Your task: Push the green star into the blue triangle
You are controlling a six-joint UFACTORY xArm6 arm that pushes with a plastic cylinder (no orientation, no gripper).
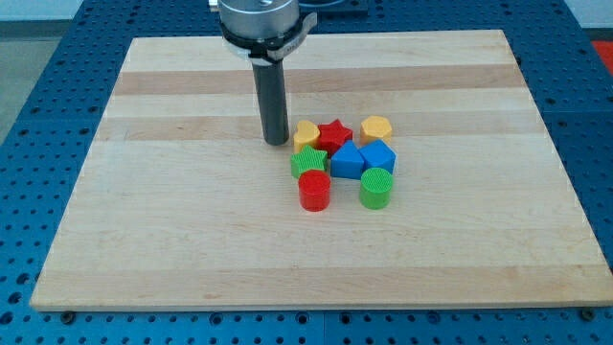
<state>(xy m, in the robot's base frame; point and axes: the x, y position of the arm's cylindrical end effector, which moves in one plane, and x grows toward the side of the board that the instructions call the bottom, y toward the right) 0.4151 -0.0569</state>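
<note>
The green star (308,161) lies near the board's middle, just to the left of the blue triangle (347,161). My tip (277,142) rests on the board just to the upper left of the green star, close to the yellow block (306,134). The rod stands upright from the view's top.
A red star (334,136), a yellow hexagon (376,128), a blue cube (378,155), a red cylinder (314,191) and a green cylinder (375,188) cluster tightly around the pair. The wooden board (172,240) lies on a blue perforated table.
</note>
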